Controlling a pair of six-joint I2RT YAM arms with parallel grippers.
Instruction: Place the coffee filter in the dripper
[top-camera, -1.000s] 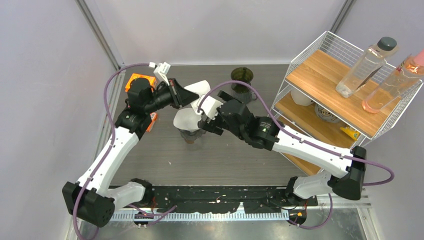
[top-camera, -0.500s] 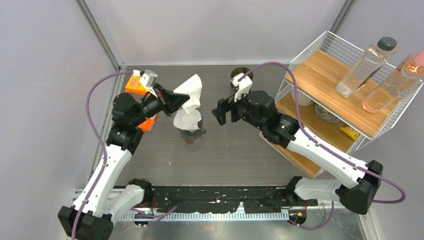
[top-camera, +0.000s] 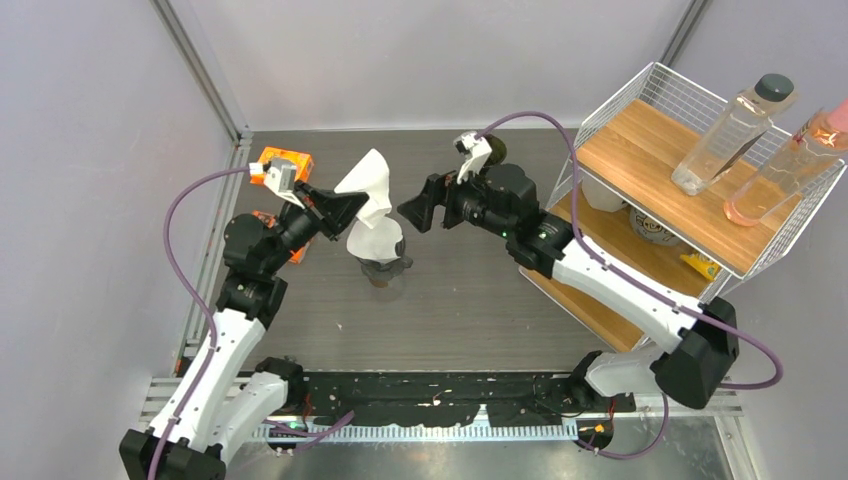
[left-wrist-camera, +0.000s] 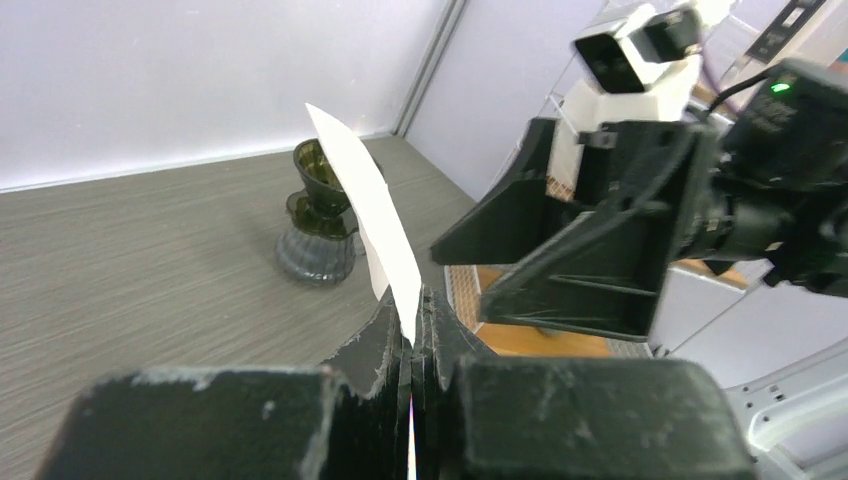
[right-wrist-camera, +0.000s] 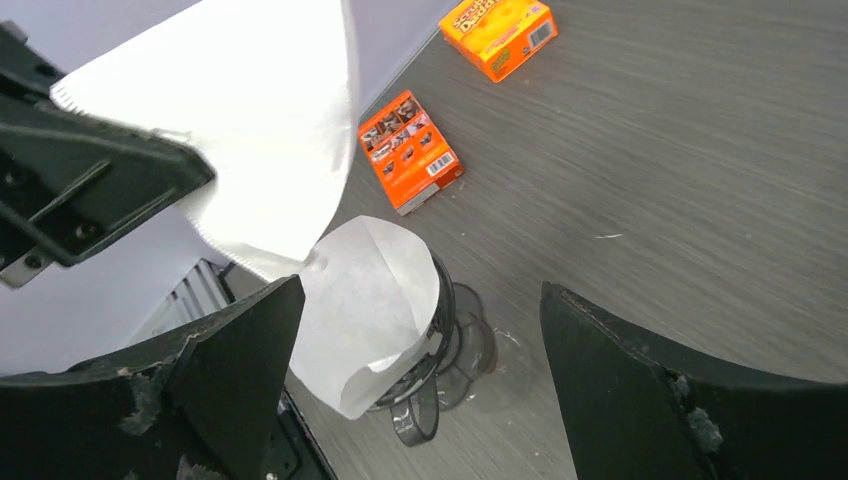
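A glass dripper (top-camera: 388, 268) stands at mid-table with an opened white coffee filter (top-camera: 372, 240) sitting tilted in its top; both also show in the right wrist view, the dripper (right-wrist-camera: 455, 335) and its filter (right-wrist-camera: 370, 295). My left gripper (top-camera: 345, 207) is shut on a second, flat white filter (top-camera: 368, 183), held in the air just above and left of the dripper; this filter is edge-on in the left wrist view (left-wrist-camera: 365, 215) between the shut fingers (left-wrist-camera: 385, 340). My right gripper (top-camera: 412, 212) is open and empty, above and right of the dripper, its jaws wide (right-wrist-camera: 420, 300).
A dark glass vessel (top-camera: 484, 152) stands at the back, also in the left wrist view (left-wrist-camera: 320, 215). Two orange boxes (right-wrist-camera: 410, 150) (right-wrist-camera: 497, 30) lie at the left. A wire shelf (top-camera: 600, 120) with two bottles (top-camera: 735, 130) fills the right side.
My right gripper has turned near the dripper, still open. My left gripper has drawn the held flat filter back to the left.
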